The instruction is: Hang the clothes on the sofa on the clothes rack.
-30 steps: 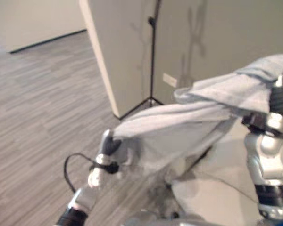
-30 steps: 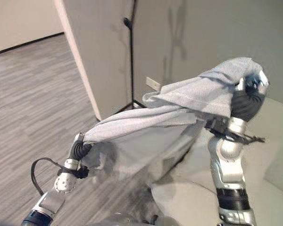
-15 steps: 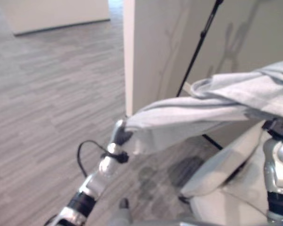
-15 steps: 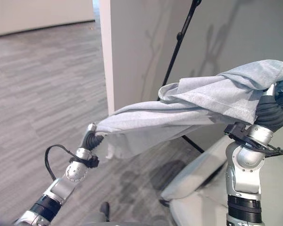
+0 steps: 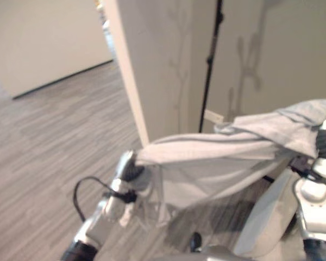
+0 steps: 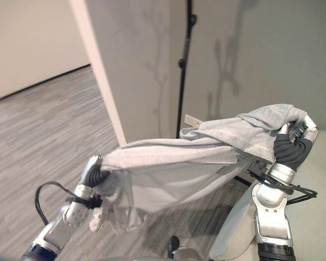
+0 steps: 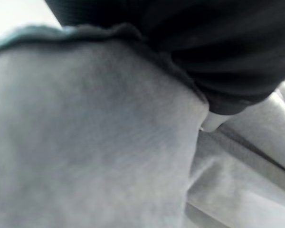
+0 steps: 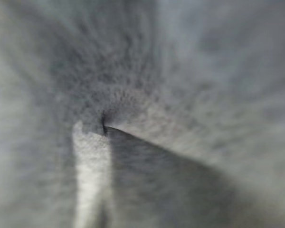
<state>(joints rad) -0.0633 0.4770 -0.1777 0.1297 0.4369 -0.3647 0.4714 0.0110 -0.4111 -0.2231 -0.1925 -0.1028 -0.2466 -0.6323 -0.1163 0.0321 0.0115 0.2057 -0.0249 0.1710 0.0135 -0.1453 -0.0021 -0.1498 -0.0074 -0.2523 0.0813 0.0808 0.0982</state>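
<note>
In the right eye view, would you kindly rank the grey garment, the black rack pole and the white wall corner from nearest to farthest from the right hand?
1. Grey garment: draped over the right hand.
2. Black rack pole: upright, towards the robot's left.
3. White wall corner: farther left still.

Two head views look down and forward from the robot's head, set slightly apart sideways. Both share the grey garment [image 6: 195,163] stretched between the left hand [image 6: 95,173] and right hand [image 6: 291,147], the black rack pole [image 6: 183,65], the wall corner [image 6: 100,76] and the striped floor [image 6: 38,136]. Left wrist view sits very close, its dark cover [image 7: 204,42] pressed against cloth [image 7: 85,142]. Right wrist view looks straight into cloth [image 8: 180,71] at touching range.
</note>
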